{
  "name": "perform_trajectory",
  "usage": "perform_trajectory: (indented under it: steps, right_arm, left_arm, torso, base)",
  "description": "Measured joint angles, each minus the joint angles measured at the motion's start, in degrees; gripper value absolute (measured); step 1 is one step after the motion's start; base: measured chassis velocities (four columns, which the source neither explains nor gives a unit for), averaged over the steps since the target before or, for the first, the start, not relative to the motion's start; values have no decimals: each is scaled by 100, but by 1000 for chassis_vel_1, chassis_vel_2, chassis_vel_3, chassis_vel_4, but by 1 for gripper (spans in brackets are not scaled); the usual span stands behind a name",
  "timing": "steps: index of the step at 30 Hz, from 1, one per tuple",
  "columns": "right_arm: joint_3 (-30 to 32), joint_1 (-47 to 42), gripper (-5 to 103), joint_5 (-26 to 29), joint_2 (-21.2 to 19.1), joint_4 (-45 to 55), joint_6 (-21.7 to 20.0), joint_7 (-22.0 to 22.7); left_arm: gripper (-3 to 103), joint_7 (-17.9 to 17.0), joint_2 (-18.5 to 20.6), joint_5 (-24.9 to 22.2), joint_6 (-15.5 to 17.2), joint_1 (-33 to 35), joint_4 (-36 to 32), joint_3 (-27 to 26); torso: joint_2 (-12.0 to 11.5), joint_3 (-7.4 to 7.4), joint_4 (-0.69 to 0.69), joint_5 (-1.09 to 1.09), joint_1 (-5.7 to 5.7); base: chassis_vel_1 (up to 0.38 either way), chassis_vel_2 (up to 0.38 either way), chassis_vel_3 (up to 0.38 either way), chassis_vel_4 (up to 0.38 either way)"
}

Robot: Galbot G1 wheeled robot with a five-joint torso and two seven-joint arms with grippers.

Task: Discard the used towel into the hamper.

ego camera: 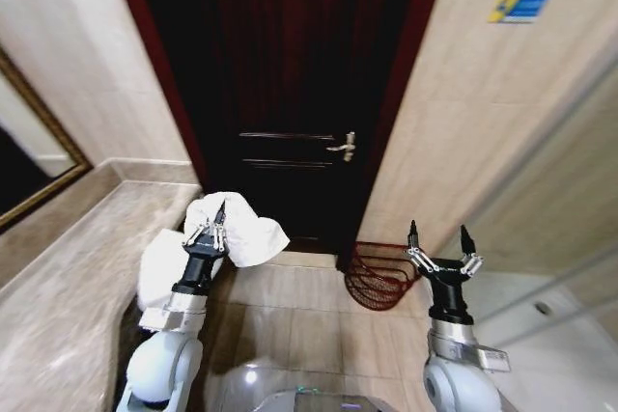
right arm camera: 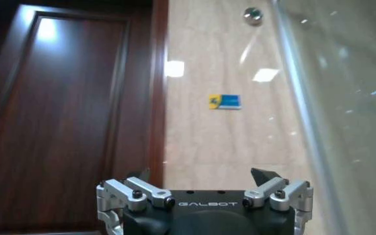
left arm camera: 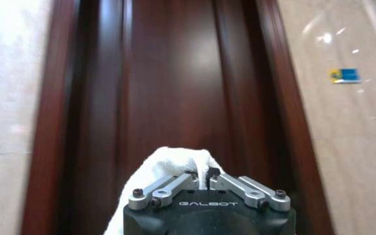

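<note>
Head view: left tool (ego camera: 210,230) clenched on white towel (ego camera: 246,229); right tool (ego camera: 439,243) released; hamper (ego camera: 379,277) at 9 o'clock of it. "GALBOT" printed on both tools.

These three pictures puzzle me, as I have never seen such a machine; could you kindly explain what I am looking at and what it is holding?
It is a wheeled robot with two arms, each ending in a gripper with two metal fingers. The wide picture comes from a camera on its head, looking forward and down at a dark wooden door and a tiled floor. The other two come from cameras on its wrists, so each shows its own gripper at the bottom edge. The left gripper is shut on a white towel, held up in front of the door; the towel bulges behind the fingers in the left wrist picture. The right gripper is open and holds nothing. Just left of it, on the floor by the door frame, stands the reddish-brown openwork hamper.
</note>
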Motion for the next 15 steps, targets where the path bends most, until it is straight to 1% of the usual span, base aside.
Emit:
perform_trajectory:
  steps: [4, 7, 11, 14, 15]
  right_arm:
    - [-16, 9, 100, 16, -15, 30, -19, 8]
    - [-36, 78, 100, 62, -23, 8, 84, 29]
    - [-31, 82, 100, 252, -34, 37, 132, -57]
    - [-31, 105, 100, 438, -56, 55, 217, -251]
    - [-31, 105, 100, 438, -56, 55, 217, -251]
  left_arm:
    - [3, 21, 6, -5, -17, -8, 18, -4]
    - [3, 32, 9, -8, -24, -20, 40, -2]
    - [3, 68, 12, -2, -65, -27, 109, 9]
    - [3, 111, 9, 22, -104, -25, 191, 34]
    - [3, 111, 9, 22, -104, -25, 191, 34]
  torso:
    - [0, 0, 0, 0, 0]
    - [0, 0, 0, 1, 0]
    - [0, 0, 0, 0, 0]
    - [0, 0, 0, 0, 0]
    - [0, 0, 0, 0, 0]
  base:
    - [-118, -120, -130, -121]
    - [-136, -119, -120, -137]
    - [-137, -138, -119, -132]
    - [-123, -127, -142, -139]
    - [-115, -129, -151, -142]
